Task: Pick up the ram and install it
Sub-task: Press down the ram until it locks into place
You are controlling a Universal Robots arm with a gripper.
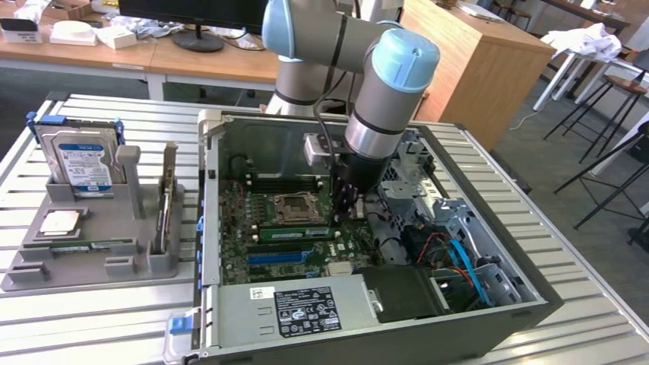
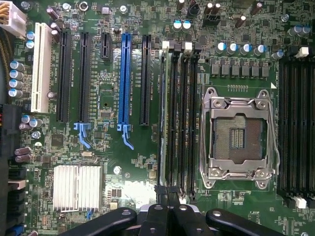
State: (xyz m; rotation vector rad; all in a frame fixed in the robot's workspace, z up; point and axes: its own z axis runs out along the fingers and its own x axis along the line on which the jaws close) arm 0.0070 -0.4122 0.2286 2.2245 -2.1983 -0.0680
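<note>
Tray [image 1: 71, 262] with a hard drive [image 1: 87, 161] stands on the slatted surface [image 1: 102, 319], well apart from the jaws, at the exterior view's left. Inside the open computer case [image 1: 537, 300], the gripper [image 2: 168, 209] hangs low over the motherboard [image 2: 98, 162], jaws shut tight together and holding nothing. The ram [image 2: 172, 118] appears to sit edge-on in a slot just ahead of the jaws, its long axis running straight away from them. The empty processor socket [image 2: 238, 135] lies just beside it.

top open: computer case [image 1: 512, 300] | walls hem motherboard [image 2: 108, 147]
</note>
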